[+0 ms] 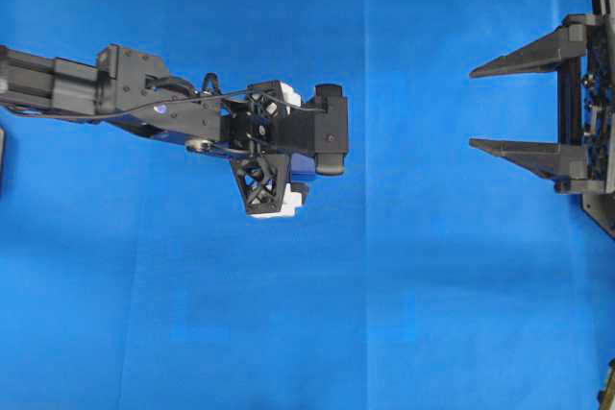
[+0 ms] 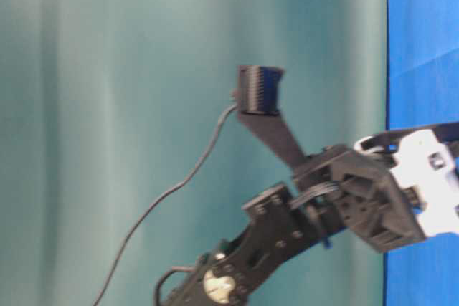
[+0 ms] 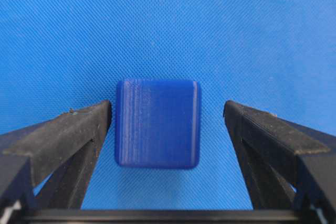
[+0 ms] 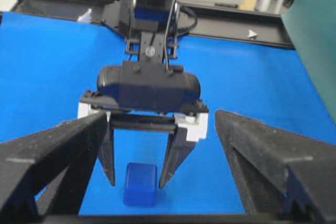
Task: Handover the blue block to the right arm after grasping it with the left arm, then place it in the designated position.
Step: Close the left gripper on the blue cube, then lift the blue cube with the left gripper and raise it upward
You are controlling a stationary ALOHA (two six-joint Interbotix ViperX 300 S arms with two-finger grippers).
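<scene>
The dark-blue, round-edged blue block (image 3: 157,123) sits untouched between the wide-open left tool (image 3: 167,116); right tool (image 1: 473,108) gapes too.

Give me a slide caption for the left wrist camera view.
Open left gripper straddles the blue block on the blue cloth, fingers clear of both sides.

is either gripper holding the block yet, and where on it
No. The left gripper is open around the block, gaps both sides; the right gripper is open, empty.

The table (image 1: 432,314) is covered all over by a bright blue cloth (image 1: 144,314) with faint fold lines. A small dark-blue block (image 4: 140,184) sits directly on the cloth.
</scene>
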